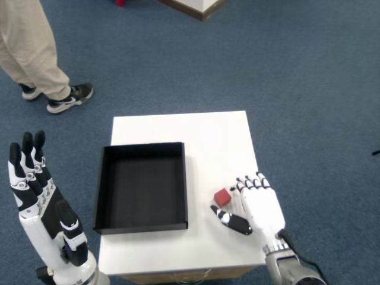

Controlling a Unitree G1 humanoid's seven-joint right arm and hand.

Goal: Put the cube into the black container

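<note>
Red cube (222, 197) on white surface (202, 133), just beside right hand (256, 206); fingers (249, 184) spread, gripping nothing, thumb underneath, apparently framing a pinch; black container (141, 186) beyond, empty.

text: none legible | labels: none | numbers: none | signs: none

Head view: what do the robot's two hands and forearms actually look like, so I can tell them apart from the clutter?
Both are five-finger hands with white shells and black joints. The right hand has a white back, a mostly black thumb, black-tipped fingers, a grey metallic wrist and a thin black cable trailing off. The left hand has black fingers banded with white and a black thumb on a white forearm.
</note>
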